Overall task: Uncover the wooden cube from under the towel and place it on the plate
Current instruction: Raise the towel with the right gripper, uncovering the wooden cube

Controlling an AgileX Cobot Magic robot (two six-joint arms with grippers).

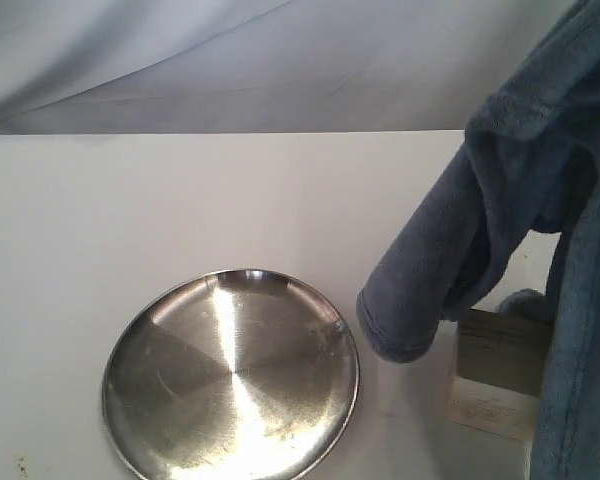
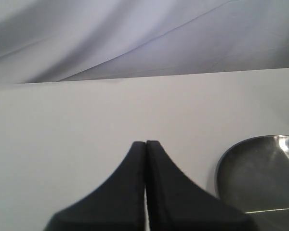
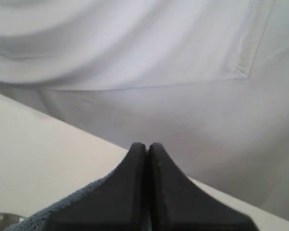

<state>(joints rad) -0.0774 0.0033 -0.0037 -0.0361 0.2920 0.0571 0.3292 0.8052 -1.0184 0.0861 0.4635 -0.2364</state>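
Note:
The blue-grey towel (image 1: 500, 200) hangs lifted off the table at the right of the exterior view, one folded corner dangling toward the plate. Under it the wooden cube (image 1: 498, 372) shows its pale, grained side, its right part still behind cloth. The shiny steel plate (image 1: 230, 375) lies bare at the front centre, left of the cube. My right gripper (image 3: 147, 144) is shut, with towel (image 3: 62, 209) bunched at the base of its fingers; in the exterior view it is hidden. My left gripper (image 2: 145, 142) is shut on nothing above the table, the plate (image 2: 260, 178) beside it.
The white table (image 1: 130, 220) stretches left and behind the plate. A draped grey-white backdrop (image 1: 280, 60) rises along the table's far edge.

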